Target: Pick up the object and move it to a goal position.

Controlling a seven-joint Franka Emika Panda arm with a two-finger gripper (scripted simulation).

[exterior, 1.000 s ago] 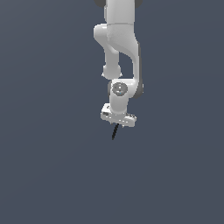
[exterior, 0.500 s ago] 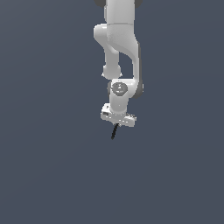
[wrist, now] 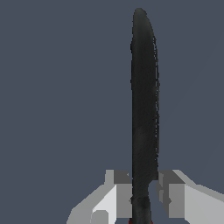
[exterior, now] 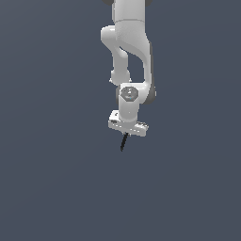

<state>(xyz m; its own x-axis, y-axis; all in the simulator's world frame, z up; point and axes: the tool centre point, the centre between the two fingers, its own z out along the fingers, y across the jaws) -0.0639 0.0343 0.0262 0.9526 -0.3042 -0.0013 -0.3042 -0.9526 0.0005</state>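
Note:
The object is a knife with a thin black blade (exterior: 124, 141) that hangs below my white gripper (exterior: 125, 133) in the exterior view, pointing down and slightly to that view's left. In the wrist view the knife runs straight away from the camera, clamped between my two grey fingers (wrist: 124, 192), with a small red bit showing at the held end. The gripper (wrist: 144, 194) is shut on the knife. The arm reaches down from the top of the exterior view.
A plain dark grey-blue surface (exterior: 56, 179) fills the background in both views. No other objects show.

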